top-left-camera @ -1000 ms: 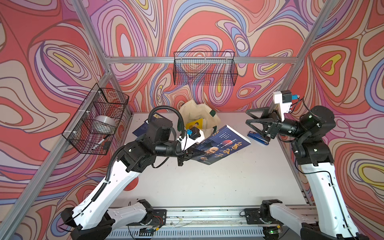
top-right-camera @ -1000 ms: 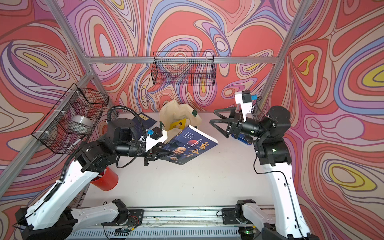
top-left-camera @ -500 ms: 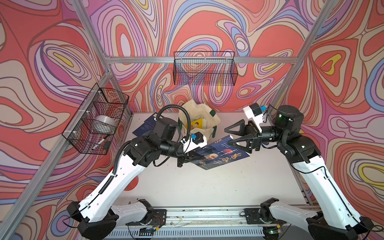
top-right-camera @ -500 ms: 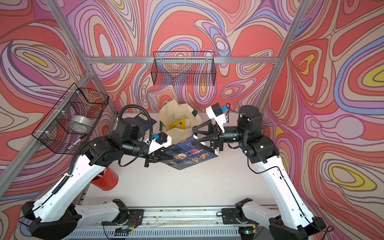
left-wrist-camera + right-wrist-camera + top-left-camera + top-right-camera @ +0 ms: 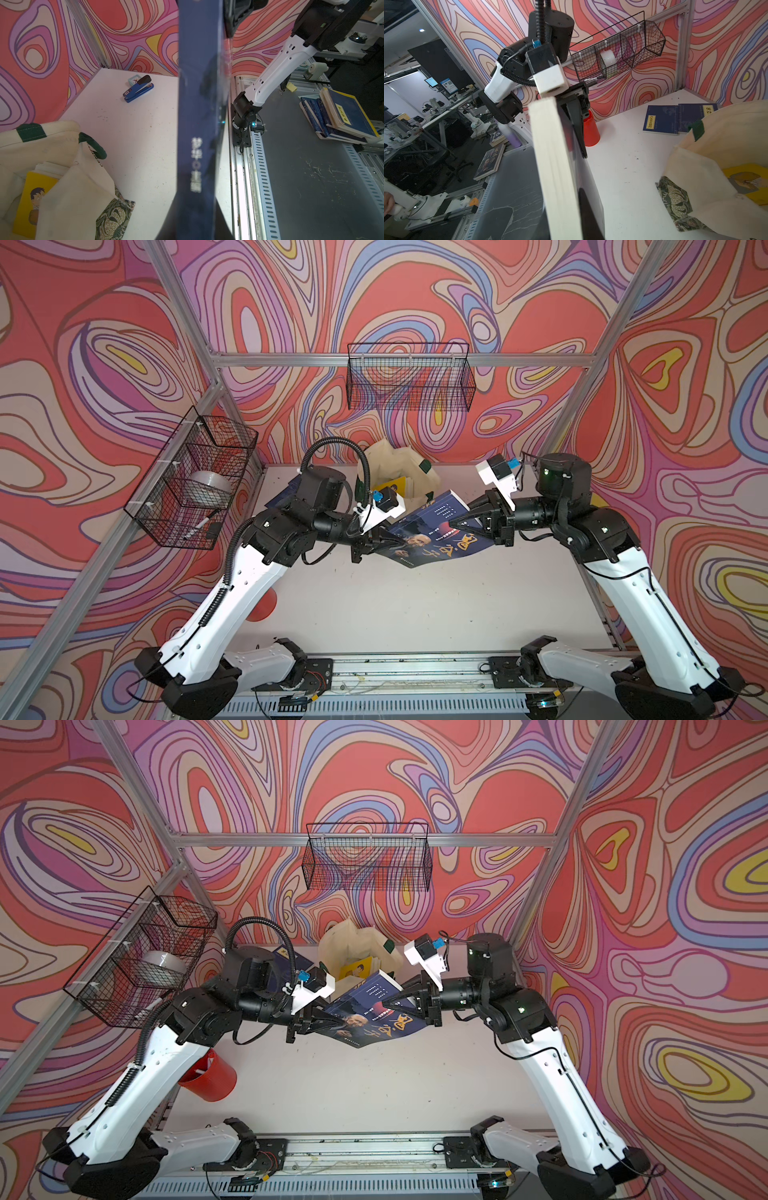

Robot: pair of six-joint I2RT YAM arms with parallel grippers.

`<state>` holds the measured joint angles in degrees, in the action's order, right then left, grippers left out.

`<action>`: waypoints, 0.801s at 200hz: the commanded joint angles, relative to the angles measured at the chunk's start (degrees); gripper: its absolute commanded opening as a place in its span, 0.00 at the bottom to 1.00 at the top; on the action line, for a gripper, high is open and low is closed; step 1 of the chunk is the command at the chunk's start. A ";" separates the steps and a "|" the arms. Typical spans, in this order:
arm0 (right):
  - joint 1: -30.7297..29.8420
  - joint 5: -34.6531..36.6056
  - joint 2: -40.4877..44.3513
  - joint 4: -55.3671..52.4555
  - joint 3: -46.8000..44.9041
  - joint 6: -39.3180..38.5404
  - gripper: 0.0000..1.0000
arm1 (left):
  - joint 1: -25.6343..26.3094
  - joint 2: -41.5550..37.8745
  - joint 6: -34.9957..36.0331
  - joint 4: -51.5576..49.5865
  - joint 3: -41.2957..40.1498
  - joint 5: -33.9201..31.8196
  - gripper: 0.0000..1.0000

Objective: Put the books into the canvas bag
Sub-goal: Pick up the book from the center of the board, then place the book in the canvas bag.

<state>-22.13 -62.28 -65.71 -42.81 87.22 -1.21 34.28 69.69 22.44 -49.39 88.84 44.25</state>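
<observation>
A dark book with a man's face [image 5: 432,533] [image 5: 370,1017] hangs tilted above the table, in front of the canvas bag [image 5: 399,462] [image 5: 353,940]. My left gripper [image 5: 384,537] [image 5: 322,1018] is shut on its left edge. My right gripper [image 5: 457,524] [image 5: 388,1003] is shut on the opposite edge. The left wrist view shows the book's navy spine [image 5: 199,124], the right wrist view its page edge [image 5: 554,155]. A yellow cartoon book [image 5: 31,197] [image 5: 747,180] sits inside the bag [image 5: 62,166] [image 5: 726,145]. Two navy books [image 5: 662,119] lie flat by the back left corner.
A blue stapler [image 5: 138,89] lies at the back right of the table. A red cup [image 5: 210,1077] [image 5: 590,131] stands under my left arm. Black wire baskets hang on the back wall [image 5: 409,381] and the left wall [image 5: 195,481], the latter holding a tape roll.
My right arm swung in from the right to the book and its open jaws closed on the book's edge. My left gripper kept hold and shifted the book slightly.
</observation>
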 commanded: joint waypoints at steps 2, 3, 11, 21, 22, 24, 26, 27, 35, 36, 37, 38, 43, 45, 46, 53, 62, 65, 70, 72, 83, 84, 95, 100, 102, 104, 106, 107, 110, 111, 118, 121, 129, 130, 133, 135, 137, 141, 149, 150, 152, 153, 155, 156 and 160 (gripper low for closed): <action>0.08 10.82 0.96 2.43 0.65 3.70 0.00 | -0.77 0.21 -4.84 9.04 0.33 -7.65 0.14; 0.08 10.98 0.99 2.66 0.70 3.82 0.00 | -0.78 0.20 -4.94 9.22 0.35 -8.06 0.17; 0.08 11.73 0.57 4.71 1.30 5.00 0.00 | -0.77 0.18 -5.98 10.75 0.31 -10.65 0.30; 0.09 11.49 -0.12 8.05 1.98 7.08 0.00 | -0.77 0.02 -6.71 12.55 0.54 -12.75 0.38; 0.08 11.44 -0.16 8.42 2.07 7.26 0.00 | -0.79 0.01 -6.75 12.73 0.59 -12.90 0.39; 0.07 11.43 -0.30 9.21 2.25 7.74 0.00 | -0.77 -0.06 -6.85 13.13 0.58 -13.25 0.41; 0.07 11.40 -0.47 9.91 2.41 8.12 0.00 | -0.79 -0.10 -7.00 13.52 0.67 -13.71 0.43; 0.11 11.44 -0.51 10.18 2.51 8.31 0.00 | -0.84 -0.13 -7.07 13.65 0.65 -13.86 0.44; 0.14 11.80 -1.20 12.32 3.26 9.74 0.00 | -0.87 -0.48 -7.90 15.32 0.81 -15.97 0.51; 0.15 11.90 -1.36 12.49 3.33 9.83 0.00 | -0.88 -0.50 -8.01 15.61 0.85 -16.22 0.52; 0.15 12.00 -1.49 12.66 3.49 9.91 0.00 | -0.88 -0.55 -8.06 15.80 0.83 -16.57 0.53; 0.11 12.05 -1.64 12.79 3.66 10.00 0.00 | -0.88 -0.58 -8.17 16.02 0.87 -16.87 0.53; 0.15 12.71 -2.33 13.11 4.56 10.21 0.00 | -0.88 -0.91 -8.31 16.79 0.90 -18.38 0.57; 0.09 13.17 -2.60 13.15 4.96 10.21 0.00 | -0.88 -1.06 -8.29 17.16 0.90 -19.04 0.58; 0.08 13.47 -2.77 13.08 5.14 10.19 0.00 | -0.84 -1.10 -8.33 17.32 0.90 -19.38 0.59; 0.11 15.36 -3.82 12.85 6.62 10.52 0.00 | -0.88 -1.50 -8.44 18.39 0.77 -22.34 0.67; 0.07 18.81 -5.31 12.11 8.35 10.63 0.00 | -0.96 -2.12 -8.93 19.74 0.66 -26.95 0.81; 0.08 20.16 -5.68 11.91 8.98 10.89 0.00 | -0.97 -2.34 -9.01 20.09 0.59 -28.25 0.86; 0.08 23.11 -6.30 11.82 9.75 11.28 0.00 | -0.97 -2.59 -9.10 20.59 0.53 -30.88 0.94; 0.14 24.06 -6.56 11.88 10.02 11.46 0.00 | -1.04 -2.75 -9.13 20.83 0.48 -31.74 0.96; 0.13 28.76 -7.58 12.63 11.05 12.33 0.00 | -1.23 -3.48 -9.25 21.88 -0.04 -35.98 1.00; 0.10 29.17 -7.63 12.73 11.09 12.44 0.00 | -1.28 -3.54 -9.25 22.01 -0.10 -36.25 1.00; 0.08 33.98 -8.50 14.27 11.61 14.30 0.00 | -1.57 -4.24 -9.24 23.03 -0.93 -38.97 1.00; 0.13 36.06 -8.96 15.05 11.83 15.10 0.00 | -1.79 -4.44 -9.32 23.43 -1.16 -39.90 1.00; 0.11 36.47 -9.12 15.28 11.96 15.45 0.00 | -1.79 -4.49 -9.31 23.52 -1.31 -40.20 1.00; 0.12 37.28 -9.33 15.51 12.00 15.85 0.00 | -1.90 -4.61 -9.33 23.54 -1.41 -40.51 1.00; 0.08 38.08 -9.63 15.72 12.16 16.23 0.00 | -1.95 -4.66 -9.34 23.54 -1.50 -40.83 1.00; 0.12 38.45 -9.75 15.82 12.26 16.32 0.00 | -1.99 -4.66 -9.38 23.63 -1.53 -40.96 1.00; 0.08 39.43 -10.18 16.14 12.50 16.98 0.00 | -2.14 -4.65 -9.54 23.71 -1.80 -41.40 1.00; 0.07 39.56 -10.38 16.29 12.61 17.18 0.00 | -2.22 -4.65 -9.57 23.76 -1.81 -41.55 1.00; 0.08 41.60 -11.55 16.92 13.30 18.52 0.00 | -2.57 -4.67 -10.04 23.98 -2.15 -42.94 1.00; 0.15 42.42 -12.21 17.04 13.72 19.24 0.00 | -2.75 -4.59 -10.34 23.94 -2.17 -43.52 1.00; 0.08 44.02 -14.07 17.23 14.88 21.26 0.00 | -3.39 -4.25 -11.37 23.90 -2.24 -44.78 1.00; 0.07 44.10 -14.30 17.32 14.98 21.43 0.00 | -3.50 -4.19 -11.54 23.90 -2.25 -44.86 1.00; 0.07 44.27 -14.99 17.51 15.40 21.96 0.00 | -3.89 -4.02 -12.09 23.94 -2.26 -45.08 1.00; 0.07 44.40 -15.46 17.63 15.69 22.22 0.00 | -4.21 -3.92 -12.49 23.91 -2.33 -45.29 1.00; 0.05 44.67 -15.84 17.73 15.83 22.59 0.00 | -4.44 -3.79 -12.94 23.90 -2.33 -45.48 1.00; -0.13 45.20 -16.79 17.96 16.24 23.29 0.00 | -5.22 -3.42 -14.09 23.95 -2.35 -45.77 1.00; -0.56 46.38 -18.51 18.88 16.87 24.31 0.00 | -6.85 -2.43 -17.04 23.49 -2.00 -46.20 1.00; -0.60 46.55 -18.63 18.93 16.90 24.36 0.00 | -7.12 -2.31 -17.58 23.43 -1.96 -46.15 1.00; -0.73 46.86 -19.09 19.19 17.03 24.53 0.00 | -7.72 -2.02 -18.41 23.27 -1.86 -46.13 1.00; -0.82 47.05 -19.36 19.31 17.11 24.61 0.00 | -7.95 -1.84 -18.75 23.15 -1.80 -46.02 1.00; -0.99 47.53 -19.80 19.44 17.24 24.75 0.00 | -8.65 -1.62 -19.82 23.01 -1.62 -45.75 1.00; -1.07 47.66 -20.02 19.48 17.39 24.80 0.00 | -8.94 -1.38 -20.25 22.92 -1.55 -45.66 1.00; -1.49 48.90 -20.91 19.66 17.81 25.00 0.00 | -10.17 -0.68 -21.99 22.53 -1.28 -44.99 1.00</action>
<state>-22.28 -21.19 -82.78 -29.47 102.17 18.70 28.91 66.04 9.69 -27.03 87.55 2.44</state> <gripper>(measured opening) 0.158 0.997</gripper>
